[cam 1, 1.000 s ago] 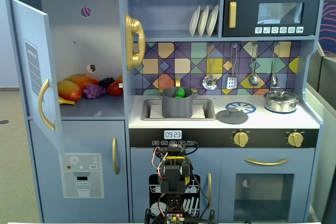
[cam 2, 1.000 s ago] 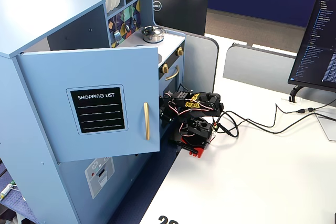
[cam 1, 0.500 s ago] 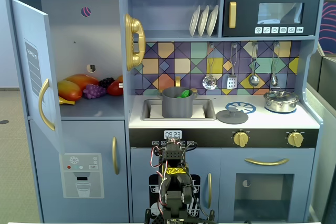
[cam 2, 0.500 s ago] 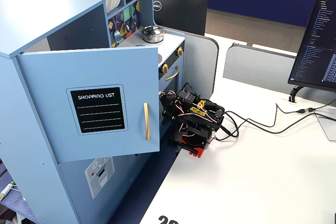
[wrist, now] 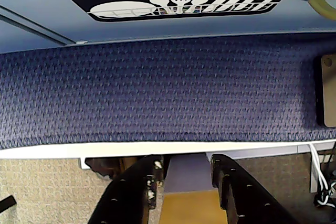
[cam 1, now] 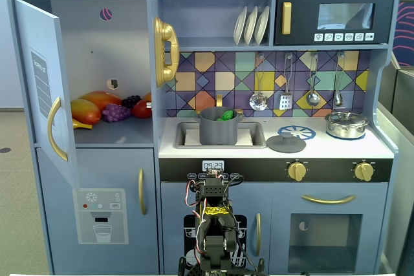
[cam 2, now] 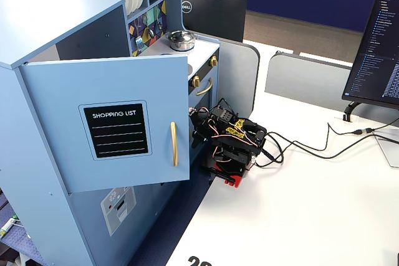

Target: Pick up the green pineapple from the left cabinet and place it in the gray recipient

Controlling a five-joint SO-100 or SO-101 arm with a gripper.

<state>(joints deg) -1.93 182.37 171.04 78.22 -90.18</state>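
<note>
The green pineapple lies inside the gray recipient, which stands in the sink of the toy kitchen. The left cabinet has its door swung open; it also shows in a fixed view. My arm is folded low in front of the kitchen, far below the pot, and shows on the white table. In the wrist view my gripper is open and empty, pointing down over the table edge and blue carpet.
A mango, purple grapes and other fruit lie in the left cabinet. A gray lid and a steel pot sit on the counter. Cables and a monitor are on the white table.
</note>
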